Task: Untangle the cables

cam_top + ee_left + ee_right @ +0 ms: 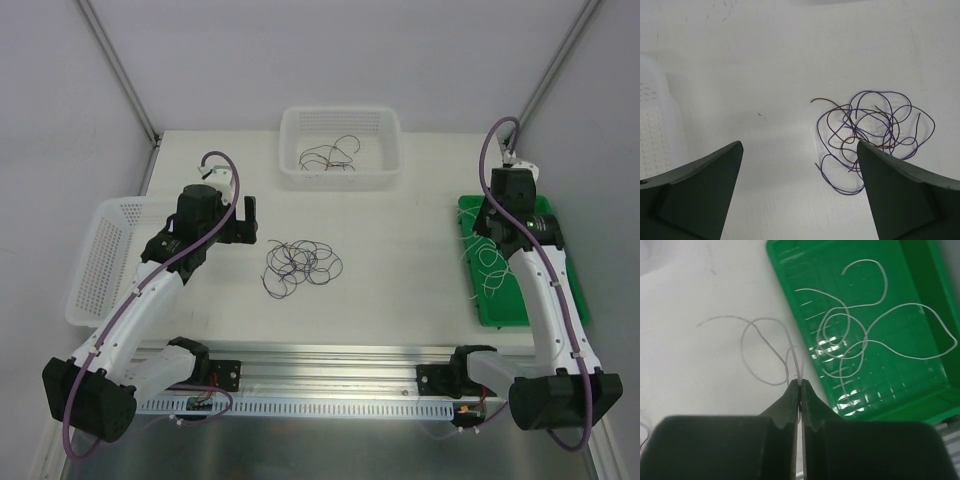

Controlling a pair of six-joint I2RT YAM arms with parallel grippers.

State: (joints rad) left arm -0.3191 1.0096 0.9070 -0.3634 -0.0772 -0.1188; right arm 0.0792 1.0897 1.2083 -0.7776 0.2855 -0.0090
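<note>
Right up against the right wrist lens, the right gripper (800, 382) had its two dark fingers pressed together, and what a fine pinch it was: a white cable (742, 347) nipped at the very tips. That cable rose out of the pinch and curled away ahead and to the left of the claw, looping over the white table (700, 285) just outside the green tray (920, 270). The tray's near corner sat just ahead and to the right of the fingertips, and inside it more white cables (865, 342) lay in loose, overlapping curls.

Over to the other arm! The left gripper (797, 150) was spread wide, pinching nothing, with bare table showing between its fingers (705, 195). Ahead and to the right of that claw lay the tangle (870, 130), a bunch of purplish and brownish wires looped over one another on the tabletop. In the wrist view the right finger covered the tangle's near edge; whether it touched the wires could not be told. Off to the claw's left, the wall of a white basket (655, 135) showed at the frame's edge.

From above, the tangle sat between the two claws, nearer the left one. Beyond it, well ahead of both claws, a second white basket (340, 118) stood at the far edge of the table, and a few dark cables (330, 155) curled inside it.
</note>
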